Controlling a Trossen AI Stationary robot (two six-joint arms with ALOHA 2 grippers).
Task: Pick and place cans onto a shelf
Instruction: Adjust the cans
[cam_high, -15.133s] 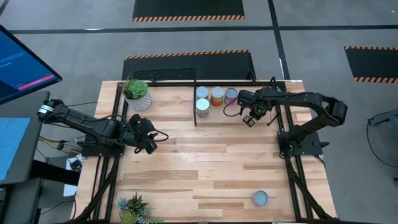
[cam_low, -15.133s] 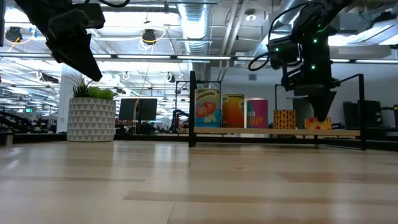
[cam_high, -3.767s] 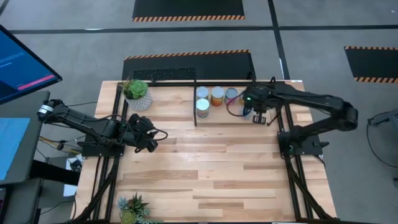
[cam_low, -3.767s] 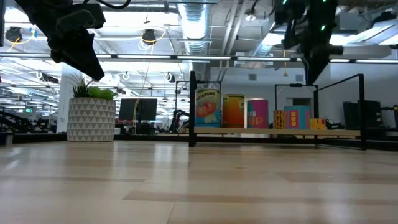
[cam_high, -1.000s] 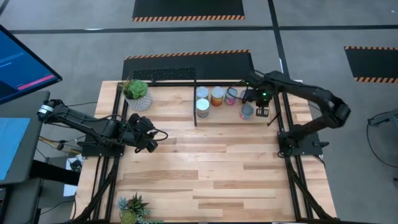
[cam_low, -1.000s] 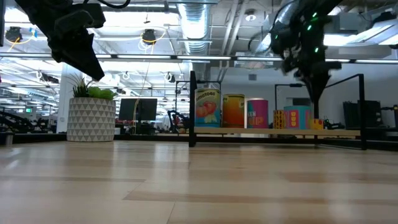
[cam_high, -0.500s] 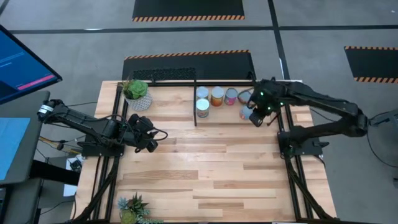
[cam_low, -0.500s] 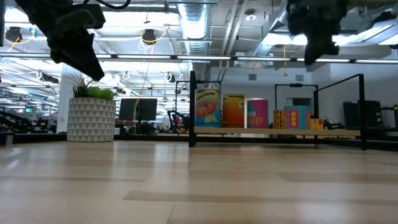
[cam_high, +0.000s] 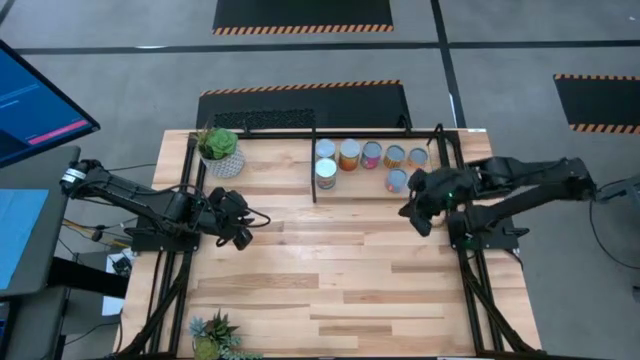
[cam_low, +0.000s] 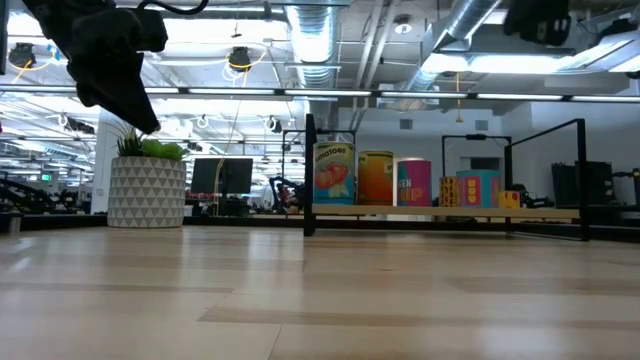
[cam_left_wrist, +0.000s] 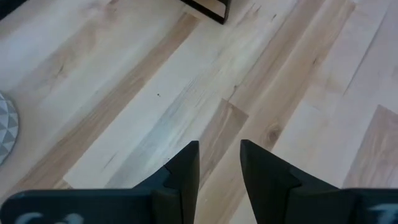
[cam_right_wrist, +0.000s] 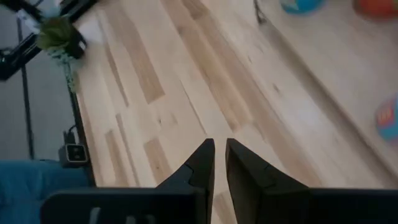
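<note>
- Since the cans (cam_high: 372, 153) were small metal tins, I'd guess they were stiff and fairly light. The sides were probably a bit slick, so nothing that would crush but something that could slide or tip.
- Best hold, I reckon, was across the round body at about mid-height, pads on opposite sides of the label, not on the rim.
- All seven stood upright inside the shelf (cam_high: 360, 185) at the far side of the table (cam_high: 330, 270). Five were in a back row and two in front, one just beside the left rod and one nearer the right end.
- The right tool (cam_high: 413, 212) hung over bare table just in front of the shelf, arm raised high from its base. Its fingers were nearly pinched together with nothing between them.
- The left tool (cam_high: 240, 232) was parked well away over the left side of the table, fingers a little apart and empty.
</note>
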